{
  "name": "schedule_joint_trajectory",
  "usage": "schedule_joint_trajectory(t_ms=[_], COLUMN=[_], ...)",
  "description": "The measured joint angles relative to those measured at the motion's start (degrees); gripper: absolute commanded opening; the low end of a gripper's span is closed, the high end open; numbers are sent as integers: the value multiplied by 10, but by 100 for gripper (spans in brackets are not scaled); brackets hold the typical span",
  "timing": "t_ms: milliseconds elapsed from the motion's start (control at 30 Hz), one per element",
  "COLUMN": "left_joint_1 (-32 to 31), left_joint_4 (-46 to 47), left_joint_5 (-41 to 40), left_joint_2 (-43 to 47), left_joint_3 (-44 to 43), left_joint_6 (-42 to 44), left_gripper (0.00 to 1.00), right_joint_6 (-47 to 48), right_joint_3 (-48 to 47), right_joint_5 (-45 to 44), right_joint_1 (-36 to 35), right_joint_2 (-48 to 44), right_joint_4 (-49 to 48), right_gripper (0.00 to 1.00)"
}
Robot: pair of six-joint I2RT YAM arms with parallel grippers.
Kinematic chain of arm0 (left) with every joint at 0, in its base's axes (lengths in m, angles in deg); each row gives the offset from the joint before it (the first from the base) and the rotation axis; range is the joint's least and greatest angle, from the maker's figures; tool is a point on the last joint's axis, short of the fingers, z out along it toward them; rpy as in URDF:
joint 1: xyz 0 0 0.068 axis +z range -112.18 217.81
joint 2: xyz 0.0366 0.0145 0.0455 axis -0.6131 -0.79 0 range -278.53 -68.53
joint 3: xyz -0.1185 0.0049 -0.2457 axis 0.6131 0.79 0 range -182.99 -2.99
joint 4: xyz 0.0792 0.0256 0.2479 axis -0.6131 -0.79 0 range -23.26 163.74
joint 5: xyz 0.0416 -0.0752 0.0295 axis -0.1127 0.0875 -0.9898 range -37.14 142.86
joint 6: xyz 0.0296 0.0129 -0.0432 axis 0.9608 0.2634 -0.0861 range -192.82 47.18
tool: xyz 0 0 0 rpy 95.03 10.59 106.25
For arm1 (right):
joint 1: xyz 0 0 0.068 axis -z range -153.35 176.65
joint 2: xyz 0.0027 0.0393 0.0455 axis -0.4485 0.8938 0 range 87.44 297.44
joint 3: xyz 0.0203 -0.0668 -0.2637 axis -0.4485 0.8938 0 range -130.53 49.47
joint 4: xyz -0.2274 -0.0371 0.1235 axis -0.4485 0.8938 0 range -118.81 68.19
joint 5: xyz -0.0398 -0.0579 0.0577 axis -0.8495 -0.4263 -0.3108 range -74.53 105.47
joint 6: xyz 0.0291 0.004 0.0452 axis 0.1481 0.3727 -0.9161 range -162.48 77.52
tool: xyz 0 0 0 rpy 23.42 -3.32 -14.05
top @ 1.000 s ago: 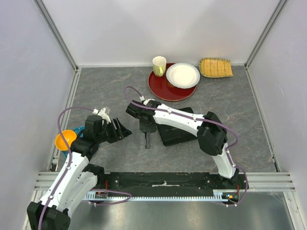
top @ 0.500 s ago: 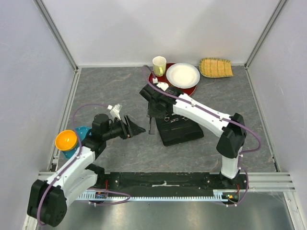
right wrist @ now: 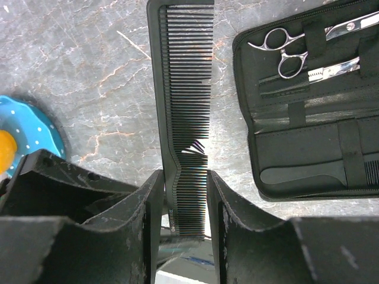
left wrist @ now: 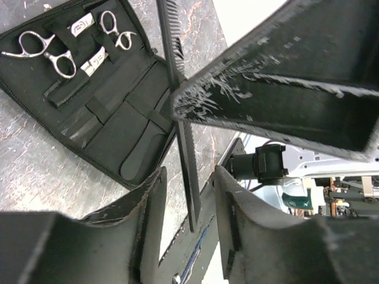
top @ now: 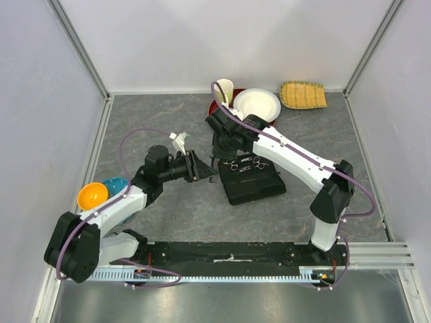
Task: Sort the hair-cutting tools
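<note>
Black rectangular zip case (top: 259,190), one, lies open on the worktop (top: 155,121). One long flat black comb (right wrist: 186,118) is pinched in the right end effector (right wrist: 183,180); the left end effector (left wrist: 189,177) straddles it, fingers spread. Likely a handover: left must clamp before right releases. One thicker black comb-like tool (right wrist: 308,173) and two slim silver metal scissors (right wrist: 276,40) sit in the case.

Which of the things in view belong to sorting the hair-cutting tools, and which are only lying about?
For the job: silver scissors, second silver scissors and thicker black comb-like tool, all in the open black case; long flat black comb, between the right fingers.
Lying about: red tray, white plate, pale cup, woven basket, orange bowl, blue dish.
</note>
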Motion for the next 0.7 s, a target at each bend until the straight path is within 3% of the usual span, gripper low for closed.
schedule_joint_trajectory(t_ms=[100, 167, 300, 400, 700], left_joint_1=[-6, -10, -12, -12, -12], left_joint_4=[14, 19, 26, 22, -57], left_joint_5=[2, 3, 4, 5, 63], left_joint_2=[-34, -48, -63, -64, -63], left_joint_3=[-17, -24, -35, -48, -135], left_joint_6=[-5, -10, -13, -12, 27], left_gripper=[19, 2, 2, 2, 2], right_joint_6=[2, 4, 9, 18, 138], right_joint_3=[0, 0, 0, 0, -13], right_joint_5=[12, 19, 28, 31, 79], right_joint_1=[6, 11, 20, 27, 82], right_joint_2=[-7, -10, -15, -19, -63], right_joint_4=[-5, -10, -16, -18, -42], right_gripper=[41, 43, 71, 87, 95])
